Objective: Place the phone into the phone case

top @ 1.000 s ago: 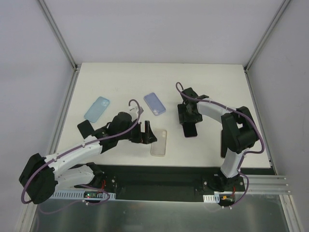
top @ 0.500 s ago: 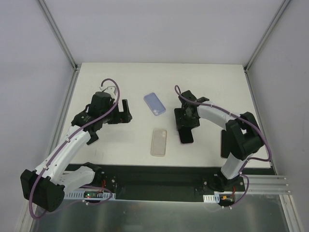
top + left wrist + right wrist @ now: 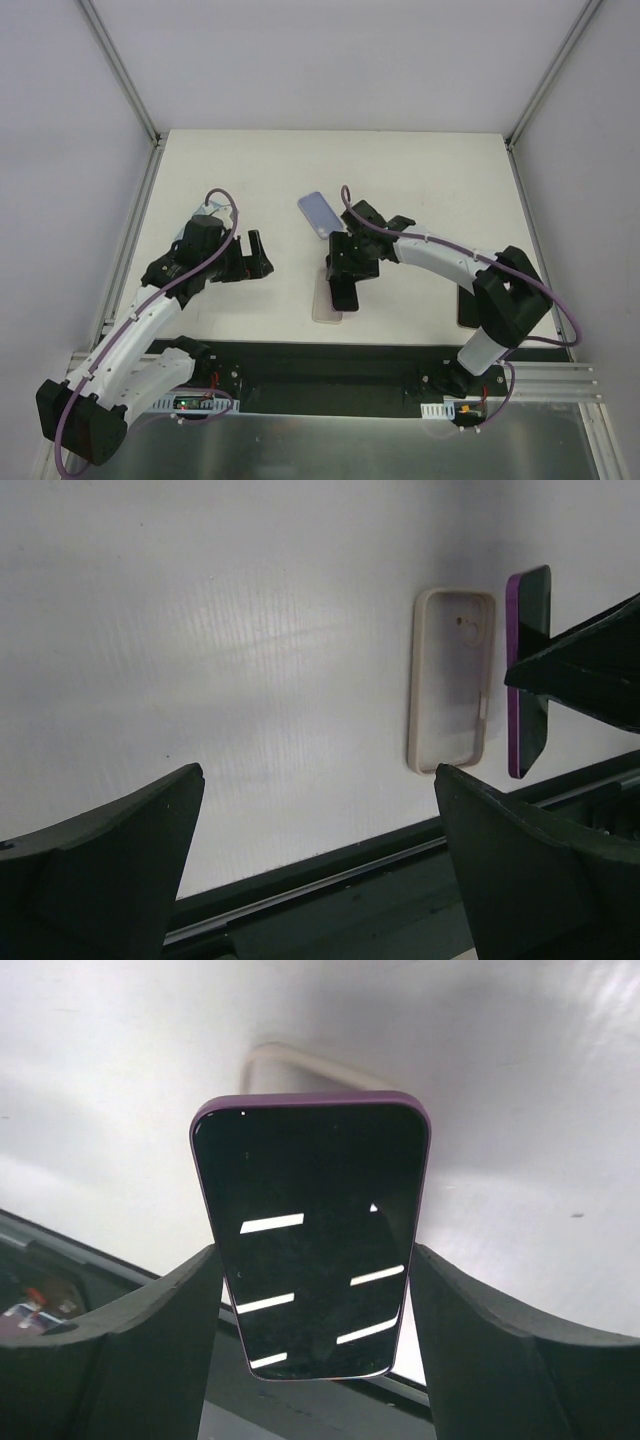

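Observation:
A black phone with a purple rim [image 3: 346, 297] [image 3: 310, 1190] hangs tilted just above the right side of the case, and my right gripper [image 3: 343, 272] [image 3: 315, 1255] is shut on its long edges. The beige phone case [image 3: 322, 308] [image 3: 452, 693] lies open side up on the white table, partly hidden under the phone; only its top rim [image 3: 290, 1058] shows in the right wrist view. In the left wrist view the phone [image 3: 527, 670] stands edge-on beside the case. My left gripper [image 3: 262, 255] [image 3: 318, 780] stands wide open and holds nothing, well left of the case.
A light blue case or phone [image 3: 318, 212] lies flat behind the right gripper. A dark flat object [image 3: 466, 305] lies at the right, half hidden by the right arm. The black base rail [image 3: 330, 360] runs along the table's near edge.
My right gripper has carried the phone left and nearer, from beside the case to over its right side. The left arm left the case, swung away left and stayed wide open.

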